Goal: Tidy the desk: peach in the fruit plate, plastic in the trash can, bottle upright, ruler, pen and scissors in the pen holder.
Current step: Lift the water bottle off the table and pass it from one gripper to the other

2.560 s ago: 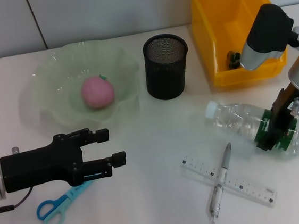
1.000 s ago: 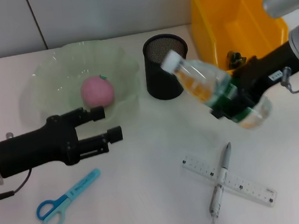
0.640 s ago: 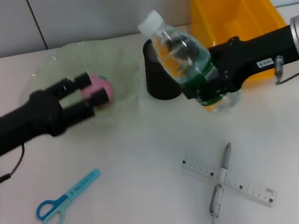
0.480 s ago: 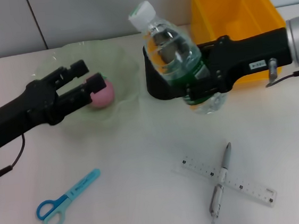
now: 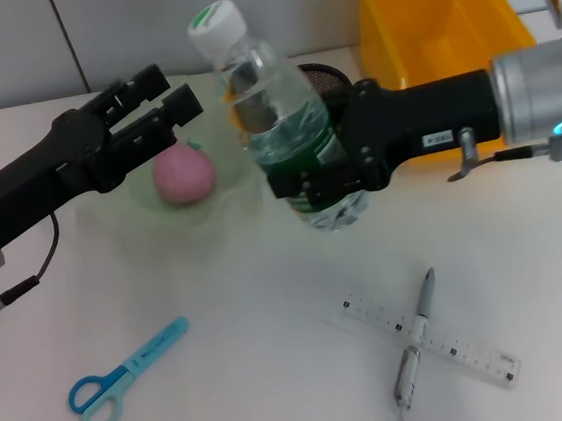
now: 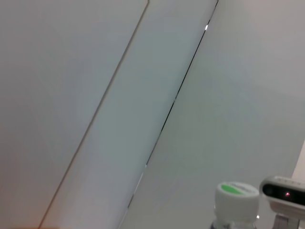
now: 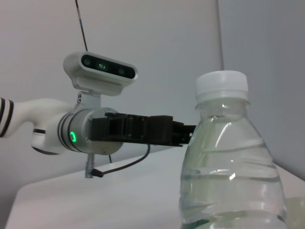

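My right gripper is shut on the clear bottle, held nearly upright in the air before the black mesh pen holder. The bottle's white cap shows in the left wrist view, its body in the right wrist view. My left gripper hangs open over the green fruit plate, which holds the pink peach. The left gripper also appears beyond the bottle. On the near table a pen lies across the clear ruler; the blue scissors are at near left. The plastic is out of view.
The yellow trash can stands at the back right, partly behind my right arm. The pen holder is mostly hidden by the bottle and gripper. A grey wall runs along the table's far edge.
The bottle went from lying at the right to being lifted, carried left and tipped nearly upright. My left gripper rose and moved back over the fruit plate.
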Controlling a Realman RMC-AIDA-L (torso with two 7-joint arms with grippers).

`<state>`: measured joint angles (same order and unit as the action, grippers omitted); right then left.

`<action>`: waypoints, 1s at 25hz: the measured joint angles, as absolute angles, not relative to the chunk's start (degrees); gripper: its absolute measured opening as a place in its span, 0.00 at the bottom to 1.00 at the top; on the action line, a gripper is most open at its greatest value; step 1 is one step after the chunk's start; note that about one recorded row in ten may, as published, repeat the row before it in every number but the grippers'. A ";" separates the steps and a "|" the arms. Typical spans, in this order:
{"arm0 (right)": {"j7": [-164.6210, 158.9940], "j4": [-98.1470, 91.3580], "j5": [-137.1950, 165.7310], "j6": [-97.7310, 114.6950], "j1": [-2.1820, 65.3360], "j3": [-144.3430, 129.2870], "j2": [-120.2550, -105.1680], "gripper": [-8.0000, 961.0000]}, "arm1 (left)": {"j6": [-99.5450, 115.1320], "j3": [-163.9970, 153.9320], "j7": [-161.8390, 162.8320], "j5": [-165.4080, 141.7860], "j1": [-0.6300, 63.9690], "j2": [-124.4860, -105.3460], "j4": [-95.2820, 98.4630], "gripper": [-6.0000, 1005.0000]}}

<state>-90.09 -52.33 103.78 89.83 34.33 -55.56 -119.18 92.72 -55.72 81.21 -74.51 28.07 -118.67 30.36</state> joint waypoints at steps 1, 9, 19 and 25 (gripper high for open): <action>-89.62 -51.36 103.56 89.78 34.73 -55.70 -119.20 0.80 | 92.99 -55.76 81.00 -74.25 28.07 -118.70 30.29 0.78; -88.68 -47.93 102.76 89.18 36.93 -57.17 -119.28 0.80 | 96.05 -55.89 78.84 -71.50 29.58 -118.79 26.84 0.78; -87.94 -46.01 100.90 88.81 37.76 -59.54 -119.46 0.80 | 96.54 -56.03 77.12 -71.36 30.97 -118.96 24.65 0.77; -87.97 -45.96 100.74 88.62 37.62 -60.16 -119.45 0.80 | 97.12 -56.27 77.07 -71.36 30.97 -119.05 24.61 0.77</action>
<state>-87.97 -45.96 100.74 88.62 37.62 -60.16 -119.45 97.12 -56.27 77.07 -71.36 30.97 -119.05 24.61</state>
